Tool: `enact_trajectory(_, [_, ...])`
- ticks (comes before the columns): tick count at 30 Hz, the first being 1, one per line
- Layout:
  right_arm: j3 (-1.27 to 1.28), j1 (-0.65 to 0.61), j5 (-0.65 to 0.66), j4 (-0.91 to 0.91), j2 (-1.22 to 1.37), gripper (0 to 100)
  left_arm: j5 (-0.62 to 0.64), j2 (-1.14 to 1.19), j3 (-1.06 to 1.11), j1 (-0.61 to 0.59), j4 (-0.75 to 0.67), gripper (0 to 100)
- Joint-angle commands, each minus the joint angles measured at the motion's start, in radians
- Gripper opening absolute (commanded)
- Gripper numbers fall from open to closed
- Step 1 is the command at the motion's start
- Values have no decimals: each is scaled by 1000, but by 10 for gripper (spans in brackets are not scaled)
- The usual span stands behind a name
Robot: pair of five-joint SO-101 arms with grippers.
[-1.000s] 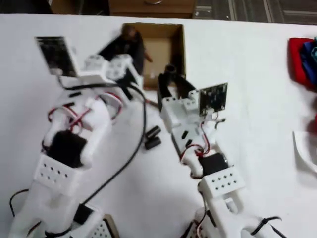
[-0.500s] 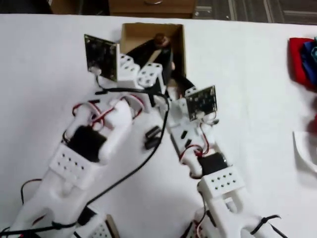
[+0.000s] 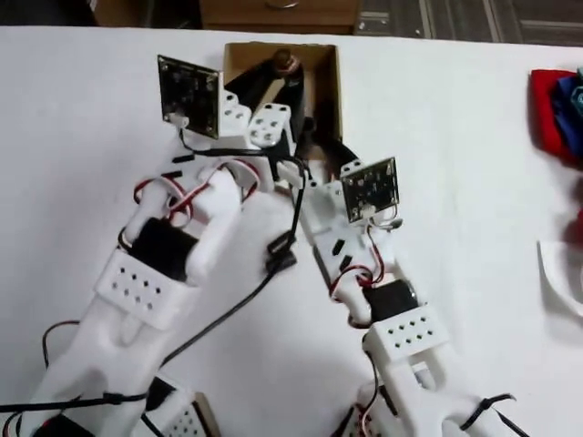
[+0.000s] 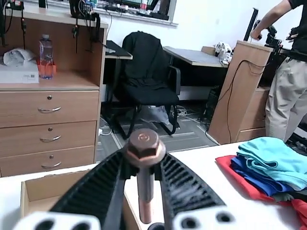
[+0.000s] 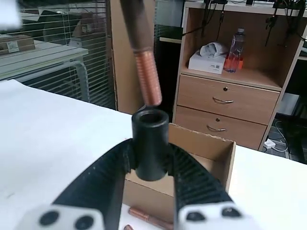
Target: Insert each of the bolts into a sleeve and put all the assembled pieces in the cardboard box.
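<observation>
Insertion step in hand. Left gripper [image 4: 144, 159] is clamped on a bolt [image 4: 144, 191] just under the head, with the shaft hanging down over the box [image 3: 314, 56] at the far middle of the table [image 3: 474, 182]. Right gripper [image 5: 151, 152] is closed round a sleeve [image 5: 150, 127], held upright with the bore facing up at the box's near edge.

From the right wrist view the threaded tip sits just above the bore, not touching it. The shaft leans a little off the sleeve's axis. The tip looks roughly over the opening, but I can't tell how well it's centred in depth.

Next move, my read:
- Square the bolt to the sleeve, then lower it straight down until the head seats on the rim.
- Right gripper only has to hold steady.
- If the tip catches the rim it'll likely cock the sleeve in the jaws, so go down slowly.
- After that one gripper lets go and the other drops the pair into the box — it's right below.

Left to do: spare sleeves [image 3: 279, 248] lie on the table between the arms, nearer than the box, and another bolt [image 5: 144, 218] lies at the foot of the box's near wall. The box interior is mostly hidden by the arms, so I can't say what's in it.
</observation>
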Motion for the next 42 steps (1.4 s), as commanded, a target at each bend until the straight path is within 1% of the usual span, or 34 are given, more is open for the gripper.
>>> enact_trajectory(1, [-8, -5, 11, -27, -2, 22, -5, 0, -10, -3, 2, 27])
enact_trajectory(9, [-8, -4, 11, -27, -2, 22, -5, -6, -19, 38, 63, 27])
enact_trajectory(18, [-8, -5, 11, -27, 5, 22, -12, -114, -13, 31, 63, 27])
enact_trajectory(28, [-8, -5, 11, -27, 5, 22, -6, -132, -10, 32, 140, 27])
enact_trajectory(34, [-8, -7, 11, -25, 5, 22, -6, -130, 68, 38, 127, 27])
enact_trajectory(38, [-8, -7, 11, -25, 5, 22, -6, -130, 104, 37, 41, 27])
enact_trajectory(42, [-8, -7, 11, -25, 5, 22, -6, -130, 105, 35, 26, 27])
